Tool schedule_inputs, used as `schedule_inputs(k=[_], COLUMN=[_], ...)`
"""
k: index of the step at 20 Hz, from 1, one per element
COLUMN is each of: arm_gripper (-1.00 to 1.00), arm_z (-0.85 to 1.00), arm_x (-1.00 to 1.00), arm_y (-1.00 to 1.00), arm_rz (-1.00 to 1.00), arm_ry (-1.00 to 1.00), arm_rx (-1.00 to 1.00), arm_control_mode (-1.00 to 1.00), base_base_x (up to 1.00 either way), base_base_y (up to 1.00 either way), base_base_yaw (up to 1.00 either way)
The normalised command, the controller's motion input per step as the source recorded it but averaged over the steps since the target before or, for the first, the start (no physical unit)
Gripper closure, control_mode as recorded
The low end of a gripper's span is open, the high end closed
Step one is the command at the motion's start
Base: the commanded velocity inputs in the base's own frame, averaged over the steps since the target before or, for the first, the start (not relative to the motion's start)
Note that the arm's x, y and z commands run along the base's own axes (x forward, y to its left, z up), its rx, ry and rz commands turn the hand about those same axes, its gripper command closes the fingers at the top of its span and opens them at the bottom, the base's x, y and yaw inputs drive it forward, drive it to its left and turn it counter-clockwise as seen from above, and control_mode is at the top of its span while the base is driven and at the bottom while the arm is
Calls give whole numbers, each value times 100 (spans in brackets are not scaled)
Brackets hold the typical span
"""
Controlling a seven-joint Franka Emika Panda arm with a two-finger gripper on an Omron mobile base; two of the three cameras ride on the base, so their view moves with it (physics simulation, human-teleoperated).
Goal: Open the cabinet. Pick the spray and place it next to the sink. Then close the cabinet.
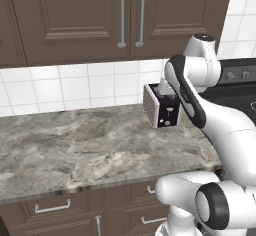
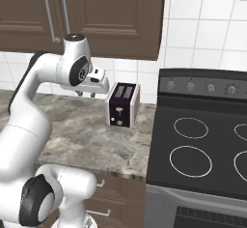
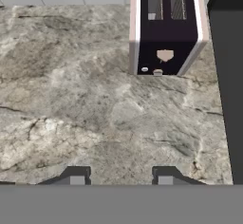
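The dark brown wall cabinet [image 1: 75, 20] hangs above the counter with both doors shut. Its two vertical silver handles [image 1: 121, 17] stand side by side. The same doors show at the upper left of the right base view, cabinet [image 2: 111, 14]. My gripper [image 2: 86, 94] hangs low in front of the cabinet, pointing down at the marble counter [image 3: 95, 104]. In the hand view my gripper [image 3: 120, 175] is open, with bare counter between its fingertips [image 3: 77, 176]. The spray is hidden and the sink is out of view.
A black-and-silver toaster [image 2: 123, 105] stands on the counter just right of the gripper, against the tiled wall. A black stove [image 2: 202, 145] with ring burners adjoins the counter on the right. Drawers [image 1: 52, 207] with horizontal handles run below the counter edge.
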Motion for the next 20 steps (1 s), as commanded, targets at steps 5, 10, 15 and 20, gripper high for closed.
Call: schedule_inputs(k=[5,10,15,20], arm_gripper=[-100,-100,-100,-100], arm_z=[0,7,15,14], arm_x=[-9,-5,-11,-14], arm_y=[0,7,16,17], arm_rz=[0,1,0,0], arm_ry=[0,-4,-11,-16], arm_rx=[0,0,0,0], arm_control_mode=[-100,-100,-100,-100], base_base_x=[0,0,0,0], base_base_y=[0,0,0,0], base_base_yaw=[0,0,0,0])
